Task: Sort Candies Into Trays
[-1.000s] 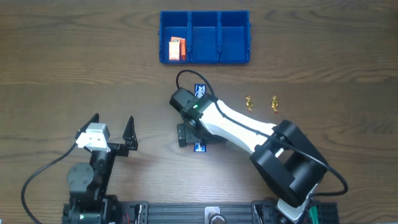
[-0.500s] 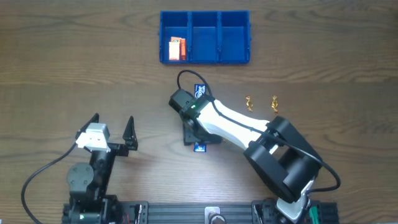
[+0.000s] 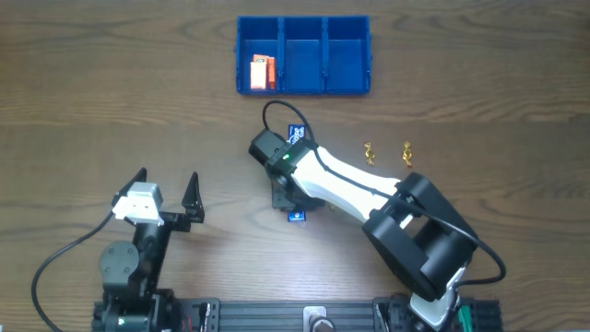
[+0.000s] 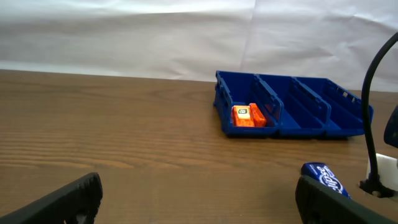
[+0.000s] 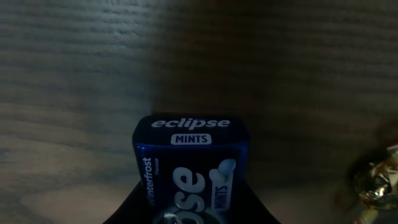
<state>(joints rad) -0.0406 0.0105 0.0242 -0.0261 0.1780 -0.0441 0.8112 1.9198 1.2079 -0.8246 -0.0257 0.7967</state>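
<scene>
Top view: the right gripper (image 3: pixel 293 205) is set down on a blue mint tin (image 3: pixel 297 218) mid-table; the left gripper (image 3: pixel 167 195) is held spread apart.
Left wrist view: orange candy (image 4: pixel 247 116) is seen in an end compartment of the blue tray (image 4: pixel 311 127).
Right wrist view: the blue mint tin appears clamped between the fingers.

Bare table (image 3: pixel 111 111) on the left gives passage to the far tray (image 3: pixel 304 90); the right arm (image 3: pixel 341 180) slants across the middle, gold candies (image 3: pixel 369 152) to its right.
</scene>
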